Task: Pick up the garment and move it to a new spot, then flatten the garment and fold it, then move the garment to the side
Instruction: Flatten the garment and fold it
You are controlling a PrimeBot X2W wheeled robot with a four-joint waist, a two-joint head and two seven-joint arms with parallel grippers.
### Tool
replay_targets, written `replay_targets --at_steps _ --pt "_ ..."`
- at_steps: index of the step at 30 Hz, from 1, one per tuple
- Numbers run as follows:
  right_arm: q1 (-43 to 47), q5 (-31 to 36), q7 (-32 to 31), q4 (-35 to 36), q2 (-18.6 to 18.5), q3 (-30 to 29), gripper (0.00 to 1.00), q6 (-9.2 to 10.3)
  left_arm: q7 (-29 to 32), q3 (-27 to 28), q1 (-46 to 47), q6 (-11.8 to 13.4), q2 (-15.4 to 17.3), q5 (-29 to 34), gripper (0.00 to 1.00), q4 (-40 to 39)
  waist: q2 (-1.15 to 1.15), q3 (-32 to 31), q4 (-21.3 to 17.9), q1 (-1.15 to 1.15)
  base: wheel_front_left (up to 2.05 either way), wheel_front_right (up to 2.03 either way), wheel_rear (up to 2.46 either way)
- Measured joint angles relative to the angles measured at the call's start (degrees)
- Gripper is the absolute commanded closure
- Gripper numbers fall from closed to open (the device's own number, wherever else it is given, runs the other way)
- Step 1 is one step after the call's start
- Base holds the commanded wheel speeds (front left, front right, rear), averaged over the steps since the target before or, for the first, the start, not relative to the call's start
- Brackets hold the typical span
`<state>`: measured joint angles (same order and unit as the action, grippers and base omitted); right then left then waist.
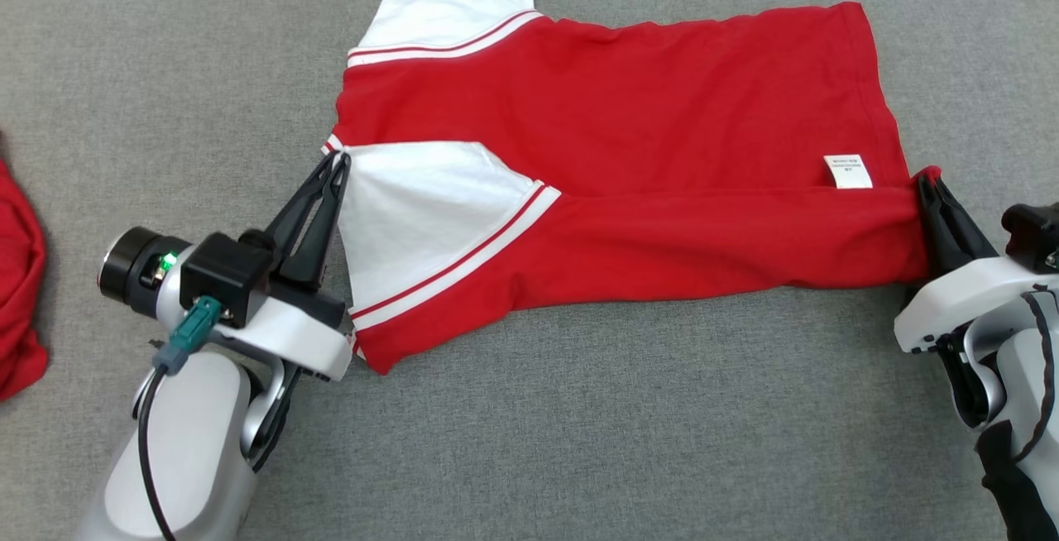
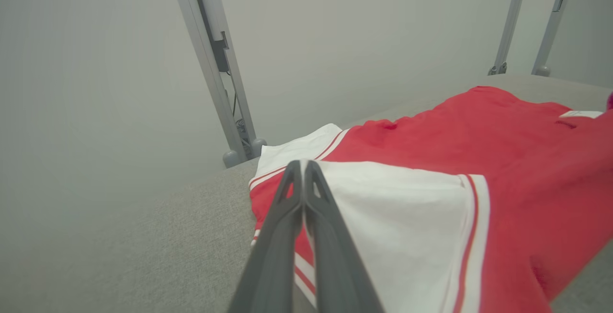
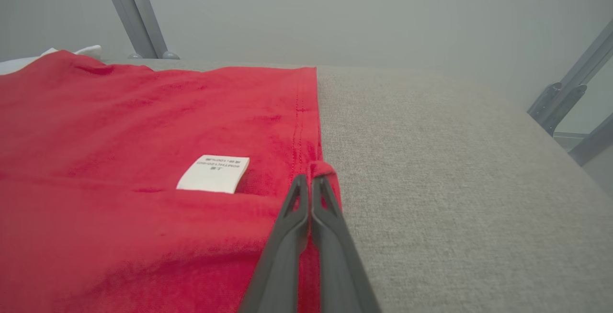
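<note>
Red garment [image 1: 629, 111] w/ white sleeves lies spread on the grey surface [image 1: 579, 442], shoulder end to the robot's left, hem to its right. Near edge is folded over toward the middle, so the near sleeve [image 1: 422, 210] lies on top of the red body, its red & white stripe band running diagonally. Far sleeve [image 1: 447, 3] sticks out flat at the back. Left gripper [image 1: 337, 159] is clenched tight on the fold's corner by the near sleeve, fingers low & slanted. Right gripper [image 1: 928, 185] is clenched on the hem corner at the other end of the same fold; a bit of red fabric humps over its tip. White label [image 1: 848, 171] sits just inside the hem, near the right gripper. Another red cloth [image 1: 18, 276] lies well apart at the surface's left edge
</note>
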<state>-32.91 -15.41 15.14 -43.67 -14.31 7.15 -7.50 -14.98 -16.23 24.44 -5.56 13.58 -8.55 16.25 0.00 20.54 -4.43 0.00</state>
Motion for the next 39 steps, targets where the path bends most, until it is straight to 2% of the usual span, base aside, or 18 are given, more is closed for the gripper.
replay_targets --at_steps 2,4,5,6,7,8,9,12,15,20,26,29,33,35,36,37,38,39 --pt "-0.9 0.1 0.0 -0.5 0.1 0.1 0.95 0.00 0.0 0.0 1.6 -0.2 -0.5 0.0 1.00 1.7 0.00 0.4 -0.1 0.00 0.00 0.00 0.00" --pt "-1.4 0.3 0.0 -1.0 0.3 0.1 0.81 0.00 0.0 -0.2 2.7 -0.5 -0.9 0.1 1.00 3.4 0.00 0.7 -0.2 0.00 0.00 0.00 0.00" --pt "-1.6 0.4 0.0 -1.2 0.5 0.2 0.70 0.00 0.0 -0.3 3.0 -0.5 -1.1 0.2 1.00 4.1 0.00 0.7 -0.3 0.00 0.00 0.00 0.00" --pt "-1.7 0.6 0.0 -1.1 0.5 0.1 0.60 0.00 0.0 -0.5 3.2 -0.5 -1.3 0.3 0.91 4.7 0.00 0.8 -0.3 0.00 0.00 0.00 0.00" --pt "-1.8 1.0 0.0 -0.8 0.6 -0.1 0.00 0.00 0.0 -0.5 3.4 -0.7 -1.5 0.4 0.54 5.3 0.00 0.7 -0.4 0.00 0.00 0.00 0.00" --pt "-1.8 1.5 0.0 0.0 0.7 -0.4 0.00 0.00 0.0 -0.2 3.5 -0.7 -1.8 0.3 0.02 5.7 0.00 0.7 -0.5 0.00 0.00 0.00 0.00" --pt "-1.8 1.9 0.0 1.0 0.7 -0.8 0.00 0.00 0.0 0.3 3.6 -0.7 -2.1 0.0 0.00 5.8 0.00 0.5 -0.6 0.00 0.00 0.00 0.00" --pt "-0.1 2.4 0.0 4.8 1.2 -2.5 0.00 0.00 0.0 2.5 2.5 0.1 -2.9 -1.4 0.00 4.8 0.00 -0.1 -0.7 0.00 0.00 0.00 0.00" --pt "4.1 2.8 0.0 7.8 1.5 -4.3 0.00 0.00 0.1 5.8 -2.4 1.3 -5.3 -6.0 0.00 4.2 0.00 -1.1 -0.9 0.00 0.00 0.00 0.00" --pt "9.2 2.9 0.0 9.7 2.1 -7.3 0.00 0.00 5.9 8.0 -11.9 4.3 -8.7 -13.3 0.00 0.6 0.00 -2.6 -1.2 0.00 0.00 0.00 0.00" --pt "11.9 3.4 0.0 10.3 2.4 -9.6 0.00 0.00 13.2 6.9 -19.4 8.7 -10.0 -16.9 0.00 -6.8 0.00 -3.8 -0.6 0.00 0.00 0.00 0.00" --pt "12.1 3.4 0.0 9.9 2.6 -9.7 0.00 0.00 18.1 5.3 -21.4 9.8 -10.3 -18.3 0.00 -8.5 0.00 -4.2 -0.6 0.00 0.00 0.00 0.00" --pt "11.8 3.0 0.0 8.4 3.1 -8.0 0.00 0.00 21.1 4.8 -21.8 11.2 -10.2 -18.2 0.00 -9.0 0.00 -3.8 -0.9 0.00 0.00 0.00 0.00" --pt "11.2 2.1 0.0 7.2 3.2 -6.9 0.00 0.00 21.5 4.8 -21.3 11.7 -10.1 -18.2 0.17 -8.6 0.00 -3.6 -1.1 0.00 0.00 0.00 0.00" --pt "10.9 1.5 0.0 6.6 3.3 -6.2 0.00 0.00 21.5 4.8 -20.9 11.7 -10.1 -18.2 0.45 -8.3 0.00 -3.5 -1.2 0.00 0.00 0.00 0.00" --pt "10.6 0.9 0.0 5.9 3.4 -5.5 0.00 0.00 21.6 4.8 -20.5 11.7 -10.0 -18.2 0.68 -8.0 0.00 -3.4 -1.3 0.00 0.00 0.00 0.00" --pt "10.3 -0.2 0.0 5.2 3.4 -4.7 0.00 0.00 21.9 4.6 -20.1 11.6 -9.8 -18.1 1.00 -7.7 0.00 -3.3 -1.4 0.00 0.00 0.00 0.00" --pt "10.0 -1.6 0.0 4.5 3.5 -4.0 0.00 0.00 22.0 4.4 -19.9 11.6 -9.5 -18.0 1.00 -7.3 0.00 -3.2 -1.5 0.00 0.00 0.00 0.00"
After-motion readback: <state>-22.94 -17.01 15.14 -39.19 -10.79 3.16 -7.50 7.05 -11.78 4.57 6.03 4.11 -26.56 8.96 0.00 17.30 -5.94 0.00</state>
